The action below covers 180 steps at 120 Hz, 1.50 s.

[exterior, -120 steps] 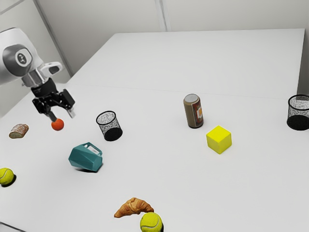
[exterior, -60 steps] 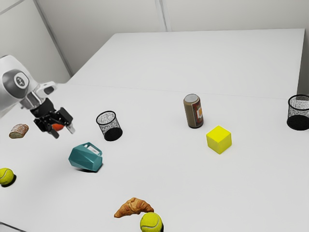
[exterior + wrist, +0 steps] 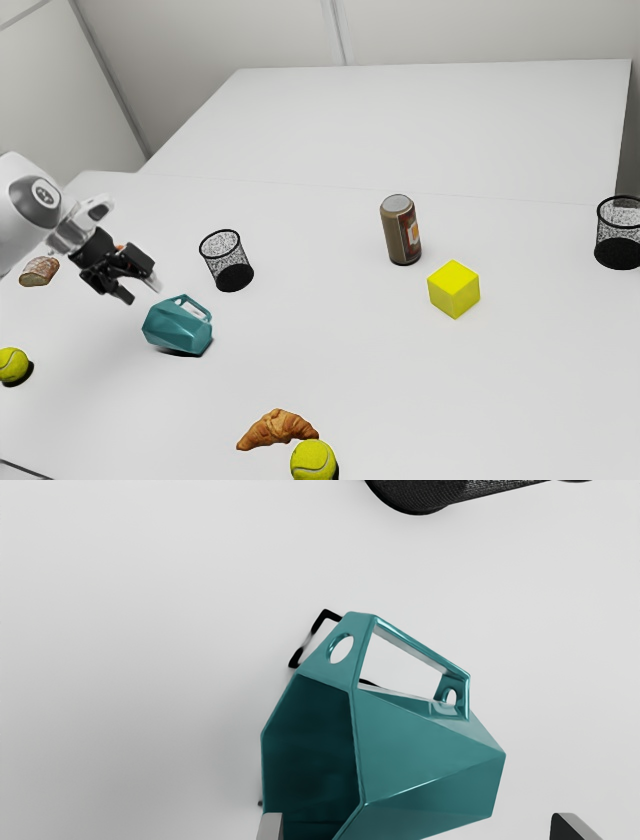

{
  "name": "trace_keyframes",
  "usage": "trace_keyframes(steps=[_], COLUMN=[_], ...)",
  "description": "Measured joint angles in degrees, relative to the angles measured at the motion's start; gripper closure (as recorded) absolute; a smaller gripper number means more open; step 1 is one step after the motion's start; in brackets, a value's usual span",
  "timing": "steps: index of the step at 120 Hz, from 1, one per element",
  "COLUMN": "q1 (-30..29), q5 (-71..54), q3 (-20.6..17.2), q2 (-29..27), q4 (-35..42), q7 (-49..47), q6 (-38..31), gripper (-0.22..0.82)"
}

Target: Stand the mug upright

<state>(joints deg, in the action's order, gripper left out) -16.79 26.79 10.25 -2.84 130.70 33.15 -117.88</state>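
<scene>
Teal mug (image 3: 172, 328), lying on its side on the table (image 3: 340, 350); end effector (image 3: 140, 291), spread wide, near the mug.

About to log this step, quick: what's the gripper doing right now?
Gripper: open, holding nothing, its fingers wide apart above the teal mug, which lies on its side.
</scene>
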Motion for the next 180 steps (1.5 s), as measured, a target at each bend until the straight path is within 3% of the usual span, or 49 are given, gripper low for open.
trace_keyframes(steps=[64, 136, 150, 180], q1=[-1.0, -1.4, -1.5, -2.0], q5=[13.9, 20.0, 21.6, 23.1], q3=[0.1, 0.1, 0.1, 0.0], q2=[3.8, 5.7, 6.0, 5.7], q4=[2.7, 3.8, 4.7, 4.9], q7=[11.7, 16.6, 17.5, 19.0], q6=[-3.3, 1.5, 2.0, 2.4], gripper=[0.04, 0.06, 0.13, 0.43])
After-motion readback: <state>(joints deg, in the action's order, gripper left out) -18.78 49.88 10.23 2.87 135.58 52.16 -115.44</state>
